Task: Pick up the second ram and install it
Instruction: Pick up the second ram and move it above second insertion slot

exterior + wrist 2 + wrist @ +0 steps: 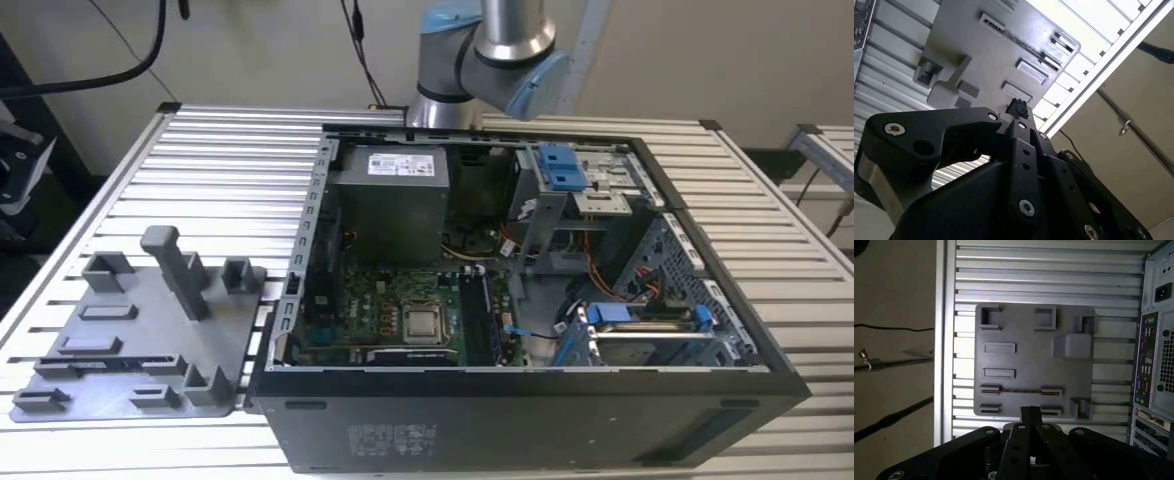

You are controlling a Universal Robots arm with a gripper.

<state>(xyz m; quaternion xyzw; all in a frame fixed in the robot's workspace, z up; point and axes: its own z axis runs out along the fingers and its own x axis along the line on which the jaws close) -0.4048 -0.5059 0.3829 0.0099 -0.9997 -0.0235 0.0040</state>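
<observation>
The second ram (1021, 390) is a thin dark stick standing on edge between two holders of the grey fixture plate (1029, 355). It appears as a dark line across the plate (969, 45) in the second wrist view (1024, 44), and on the plate (134, 330) at the exterior view's left (114, 361). My gripper (1030, 412) hangs well above that plate, fingertips together and holding nothing. In the second wrist view its black tips (1017, 106) point down at the plate. A neighbouring pair of holders (1051, 411) holds nothing.
An open computer case (747, 340) lies on the slatted metal table (214, 170), its green motherboard (400, 300) facing up beside the fixture plate. The case's rear panel (1154, 340) borders the plate. A tall grey post (174, 270) rises from the plate. The table edge (944, 340) runs past the plate.
</observation>
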